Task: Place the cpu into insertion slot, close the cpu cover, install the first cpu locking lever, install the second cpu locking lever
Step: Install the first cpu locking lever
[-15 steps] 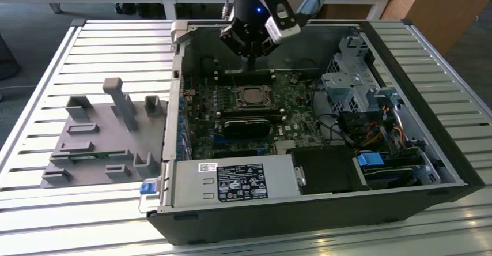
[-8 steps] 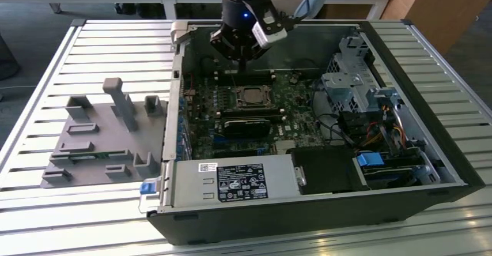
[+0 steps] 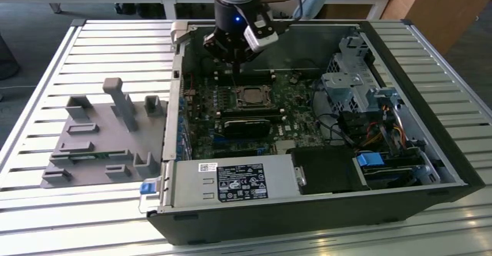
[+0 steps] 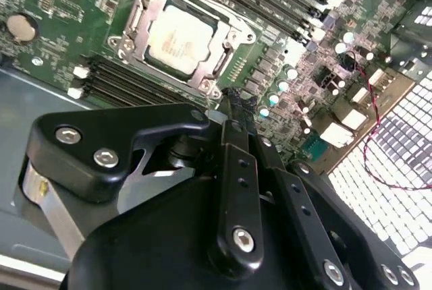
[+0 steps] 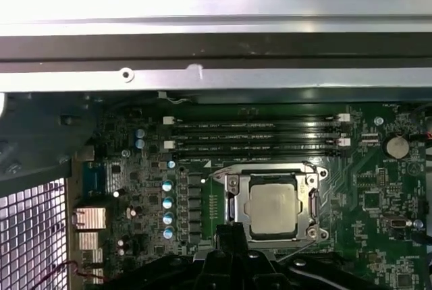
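The cpu (image 5: 273, 210) lies flat in the socket on the green board, its dull silver face up; it also shows in the second wrist view (image 4: 179, 37) and the exterior view (image 3: 250, 96). The silver cpu cover (image 5: 232, 202) (image 4: 143, 19) lies down around it as a frame, and the insertion slot is hidden beneath both. My gripper (image 3: 233, 66) hangs just above the board beside the socket, on the side toward the case's back wall. Its black fingertips (image 4: 231, 101) (image 5: 233, 230) are pressed together with nothing between them, close to one edge of the cover frame.
Long black memory slots (image 5: 256, 135) run beside the socket. A black module (image 3: 246, 126) sits on the nearer side of the socket. The power supply (image 3: 230, 181), drive cage (image 3: 354, 89) and case walls (image 3: 181, 54) hem in the board. A grey fixture plate (image 3: 100, 135) lies outside, at the exterior view's left.
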`<state>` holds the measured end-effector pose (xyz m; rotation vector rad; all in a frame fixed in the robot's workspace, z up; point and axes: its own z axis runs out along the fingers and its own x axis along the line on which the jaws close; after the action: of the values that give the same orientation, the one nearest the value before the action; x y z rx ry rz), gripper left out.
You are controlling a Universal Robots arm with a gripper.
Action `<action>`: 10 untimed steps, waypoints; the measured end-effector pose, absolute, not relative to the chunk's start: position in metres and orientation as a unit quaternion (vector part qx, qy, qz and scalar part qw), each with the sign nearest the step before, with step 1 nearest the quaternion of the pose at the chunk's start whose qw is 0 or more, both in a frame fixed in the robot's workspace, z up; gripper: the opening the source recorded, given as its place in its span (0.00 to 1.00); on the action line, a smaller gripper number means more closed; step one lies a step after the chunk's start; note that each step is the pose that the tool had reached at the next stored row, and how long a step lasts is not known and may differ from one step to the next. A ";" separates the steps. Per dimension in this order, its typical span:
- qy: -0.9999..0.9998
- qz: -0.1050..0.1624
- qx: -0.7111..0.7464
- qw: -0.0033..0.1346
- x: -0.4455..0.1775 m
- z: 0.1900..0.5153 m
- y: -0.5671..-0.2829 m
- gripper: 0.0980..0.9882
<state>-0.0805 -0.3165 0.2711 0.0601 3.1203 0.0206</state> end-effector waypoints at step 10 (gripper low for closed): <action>1.000 0.007 0.019 0.012 -0.101 0.261 -0.314 0.01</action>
<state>-0.1006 -0.3137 0.2608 0.0599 3.1166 0.0204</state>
